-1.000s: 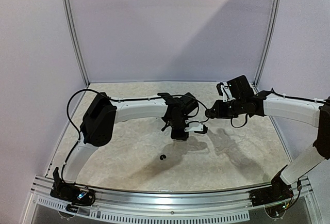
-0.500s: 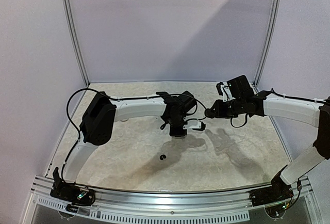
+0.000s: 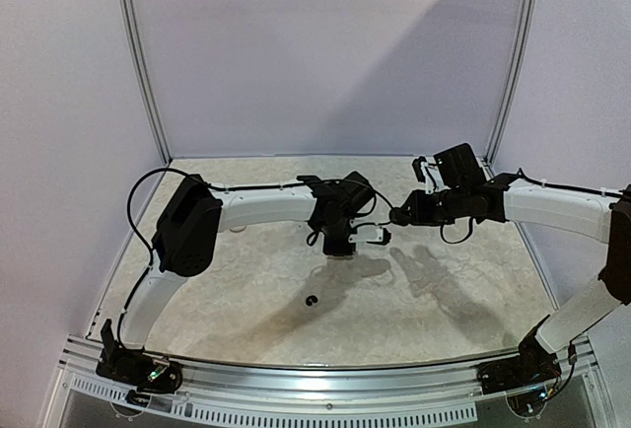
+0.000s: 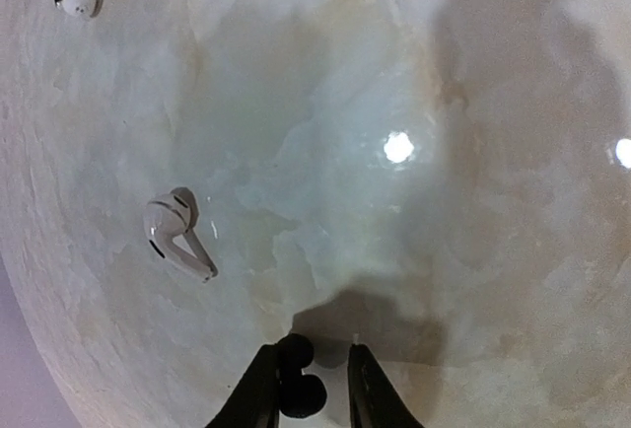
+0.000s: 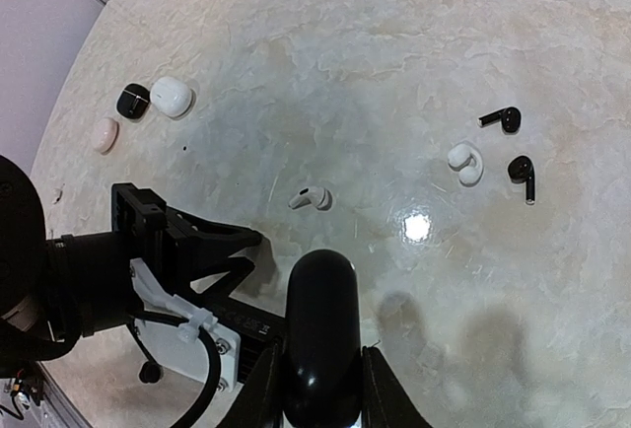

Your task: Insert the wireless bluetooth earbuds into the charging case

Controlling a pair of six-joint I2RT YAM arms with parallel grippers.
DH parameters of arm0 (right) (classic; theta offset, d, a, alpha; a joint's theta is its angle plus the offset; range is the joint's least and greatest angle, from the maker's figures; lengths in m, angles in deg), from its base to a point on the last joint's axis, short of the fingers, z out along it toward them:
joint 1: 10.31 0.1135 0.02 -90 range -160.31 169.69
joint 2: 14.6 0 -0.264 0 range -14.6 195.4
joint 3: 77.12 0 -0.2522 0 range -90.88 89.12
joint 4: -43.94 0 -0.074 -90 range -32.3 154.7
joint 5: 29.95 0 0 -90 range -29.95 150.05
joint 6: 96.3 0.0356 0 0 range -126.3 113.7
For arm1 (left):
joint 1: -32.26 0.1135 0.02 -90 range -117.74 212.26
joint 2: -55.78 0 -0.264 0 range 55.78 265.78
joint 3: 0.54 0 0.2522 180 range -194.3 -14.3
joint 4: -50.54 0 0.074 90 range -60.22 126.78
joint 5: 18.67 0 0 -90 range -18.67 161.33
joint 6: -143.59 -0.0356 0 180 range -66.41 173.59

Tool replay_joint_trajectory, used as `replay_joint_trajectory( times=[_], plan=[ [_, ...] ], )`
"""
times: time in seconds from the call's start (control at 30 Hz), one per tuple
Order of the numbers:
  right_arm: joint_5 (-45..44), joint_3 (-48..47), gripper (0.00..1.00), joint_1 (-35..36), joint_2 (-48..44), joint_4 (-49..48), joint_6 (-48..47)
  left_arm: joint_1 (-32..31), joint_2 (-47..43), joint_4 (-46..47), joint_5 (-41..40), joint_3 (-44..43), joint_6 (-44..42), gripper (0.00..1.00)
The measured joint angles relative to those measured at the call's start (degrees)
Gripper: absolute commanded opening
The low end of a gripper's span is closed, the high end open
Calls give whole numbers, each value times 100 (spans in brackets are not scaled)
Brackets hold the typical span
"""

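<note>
My left gripper (image 4: 312, 352) hangs above the marble table, partly open around a glossy black earbud (image 4: 301, 389) that rests against its left finger. In the top view this gripper (image 3: 341, 247) is at mid-table, close to my right gripper (image 3: 394, 217). My right gripper (image 5: 320, 369) is shut on a closed, pebble-shaped black charging case (image 5: 320, 300), held off the table. Below lie a white earbud (image 5: 314, 196), a white pair (image 5: 465, 163) and two black stemmed earbuds (image 5: 503, 118) (image 5: 523, 174). The left wrist view shows a white earbud (image 4: 175, 234).
Three more cases sit together far left in the right wrist view: black (image 5: 133, 101), white (image 5: 171, 96) and pink (image 5: 105, 134). A small black piece (image 3: 312, 300) lies nearer the front edge. The left arm's wrist (image 5: 148, 270) is just left of the held case.
My left gripper has drifted slightly back with the black earbud, its jaws a touch narrower. The right arm has barely moved.
</note>
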Motion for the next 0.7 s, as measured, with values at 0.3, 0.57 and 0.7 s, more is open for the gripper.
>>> replay_joint_trajectory(
  times=[0.3, 0.57, 0.7],
  plan=[
    [22, 0, 0, 0, 2, -33, 0, 107, 0, 125, -203, 98, -101, 20],
    [79, -2, 0, 0, 11, -31, 0, 175, 0, 221, -238, 114, -107, 15],
    [90, -2, 0, 0, 20, -31, -2, 219, 0, 118, -42, 37, -46, 0]
  ],
)
